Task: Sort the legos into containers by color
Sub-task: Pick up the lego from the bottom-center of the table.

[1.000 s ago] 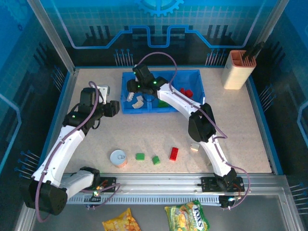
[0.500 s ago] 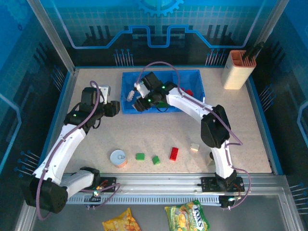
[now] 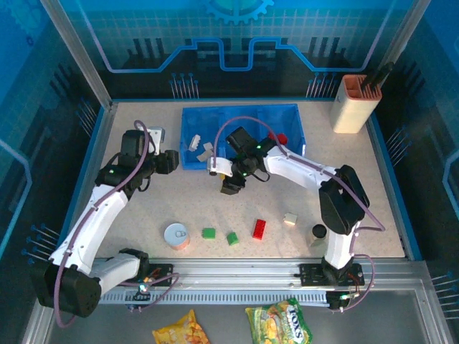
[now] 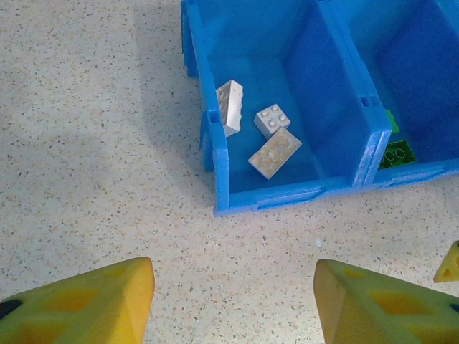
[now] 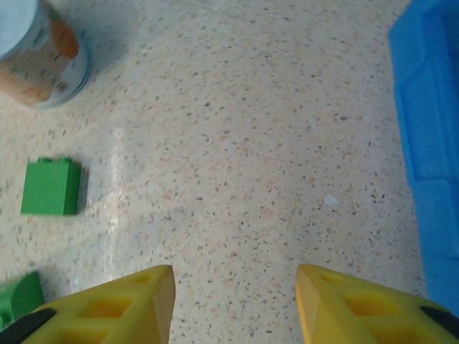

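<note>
Right tool [image 5: 233, 278]: jaws apart, nothing between them, over bare worktop [image 3: 179, 201] just in front of the blue bin [image 4: 287, 197]. Left tool [image 4: 233, 276]: open and empty too, beside the bin's left end.

The bin sits mid-way along the worktop's far edge.

Sorted:
- Left compartment holds three cream bricks [image 4: 272, 136].
- Middle compartment shows a green brick [image 4: 396, 152].
- Right compartment shows a red brick [image 3: 282, 138].
- The right arm hides part of the middle and right compartments, so no full count there.

Unsorted, in a row toward the near edge:
- first loose green [image 3: 208, 233]
- second loose green [image 3: 232, 239]
- loose red [image 3: 259, 228]
- loose cream [image 3: 290, 219]

Judgement: past halfway, with four picks left.
</note>
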